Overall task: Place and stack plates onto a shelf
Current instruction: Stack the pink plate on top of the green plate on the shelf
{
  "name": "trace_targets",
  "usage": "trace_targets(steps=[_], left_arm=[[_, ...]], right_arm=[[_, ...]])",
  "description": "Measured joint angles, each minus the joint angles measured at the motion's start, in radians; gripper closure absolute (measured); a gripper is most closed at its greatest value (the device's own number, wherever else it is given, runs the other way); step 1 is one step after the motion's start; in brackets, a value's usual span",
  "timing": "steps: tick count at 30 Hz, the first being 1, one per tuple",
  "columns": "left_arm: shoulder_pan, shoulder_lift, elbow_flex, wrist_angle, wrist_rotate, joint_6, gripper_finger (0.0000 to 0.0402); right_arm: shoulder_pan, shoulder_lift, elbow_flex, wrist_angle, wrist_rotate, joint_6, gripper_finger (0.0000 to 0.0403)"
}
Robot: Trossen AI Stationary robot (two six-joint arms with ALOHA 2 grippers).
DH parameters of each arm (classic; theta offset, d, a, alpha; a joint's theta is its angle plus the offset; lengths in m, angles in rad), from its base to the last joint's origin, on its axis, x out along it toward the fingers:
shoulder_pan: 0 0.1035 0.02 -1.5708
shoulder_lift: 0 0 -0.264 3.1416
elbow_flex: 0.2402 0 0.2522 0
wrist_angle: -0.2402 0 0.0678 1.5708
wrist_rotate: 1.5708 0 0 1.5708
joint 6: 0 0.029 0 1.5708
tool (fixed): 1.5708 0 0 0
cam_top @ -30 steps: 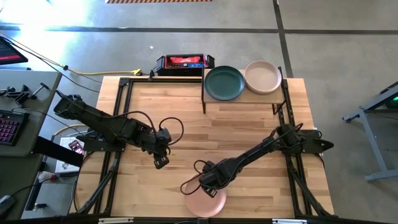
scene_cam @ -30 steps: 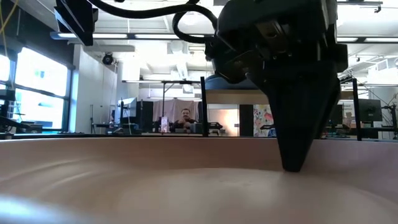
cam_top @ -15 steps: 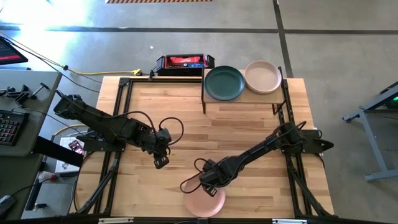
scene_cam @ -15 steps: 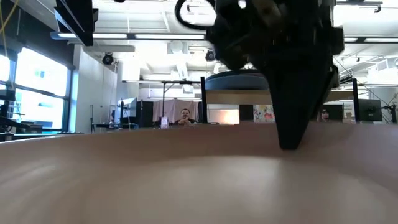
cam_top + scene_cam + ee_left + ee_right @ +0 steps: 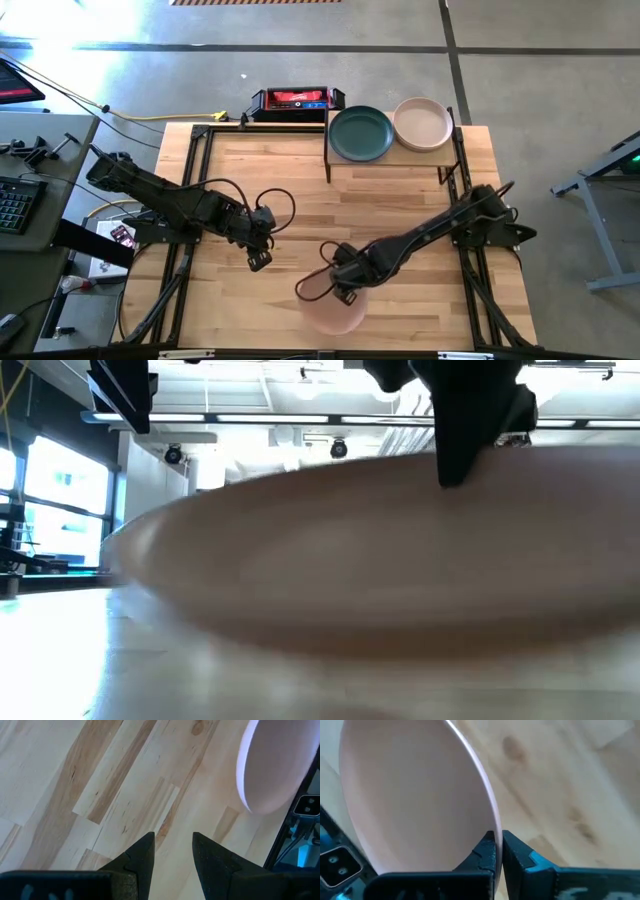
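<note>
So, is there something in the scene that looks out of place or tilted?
Only the pink plate near the table's front edge: the right hand is shut on its rim and it sits tilted, lifted off the wood. On the shelf, the dark teal plate and beige plate lie flat.

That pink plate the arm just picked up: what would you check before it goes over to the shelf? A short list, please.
1. Grip: the right tool is shut on the rim of the pink plate. Ok.
2. Lift: in the low view the plate's underside hangs above the tabletop. Ok.
3. Level: the plate looks tilted in the grip. Not ok.
4. Shelf space: the dark teal plate and the beige plate fill its top, so stacking is needed. Not ok for a bare spot.
5. Other arm: the left tool waits open, apart from the plate. Ok.
6. Grip firmness: cannot tell.
</note>
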Motion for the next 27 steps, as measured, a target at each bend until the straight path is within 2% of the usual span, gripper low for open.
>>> trace_targets(steps=[9,15,21,27], left_arm=[[0.0,0.0,0.0,-0.001,-0.088,0.003,0.028],[0.013,0.0,0.0,-0.002,-0.205,0.097,0.028],[0.085,0.0,0.0,-0.002,-0.408,0.285,0.028],[0.226,0.0,0.0,-0.002,-0.633,0.531,0.028]], right_arm=[[-0.081,-0.153,0.0,-0.1,0.054,-0.06,0.0402],[-0.186,-0.268,0.0,-0.114,0.065,-0.153,0.0402],[-0.35,-0.374,0.0,-0.14,0.096,-0.251,0.0403],[-0.569,-0.46,0.0,-0.14,0.101,-0.334,0.0403]])
